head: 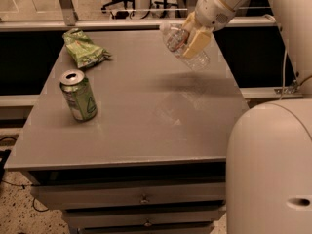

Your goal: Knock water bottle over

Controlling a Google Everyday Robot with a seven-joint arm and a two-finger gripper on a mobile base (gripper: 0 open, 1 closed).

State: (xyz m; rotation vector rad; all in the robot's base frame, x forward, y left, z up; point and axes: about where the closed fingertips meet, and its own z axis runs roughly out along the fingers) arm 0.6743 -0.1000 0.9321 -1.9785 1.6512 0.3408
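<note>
a: where is the water bottle point(175, 38) at this moment?

b: over the far right part of the table point(146, 126), tipped well off upright, with its cap end up and to the left and its base lower to the right. a blurred shadow lies on the table just below it.

a: and the gripper point(196, 45)?

b: right against the bottle, across its middle, reaching in from the arm point(229, 1) at the top right. it has closed on the bottle and holds it in the air. the base does not touch the table.

a: so how far along do you judge it?

b: the tipping looks under way but not done, since the bottle is not lying flat.

a: how does one finish it well?

b: keep hold of the body and lower it, toward the open middle of the table, until the bottle lies on its side, then let go. a clear ribbed bottle is light and round, so it probably rolls. a gentle release is better than a sharp drop, because the right edge is near.

a: anything in the way?

b: the can point(78, 95) and the crumpled green bag point(85, 51) sit well apart on the left, so a careful lowering leaves them alone
</note>
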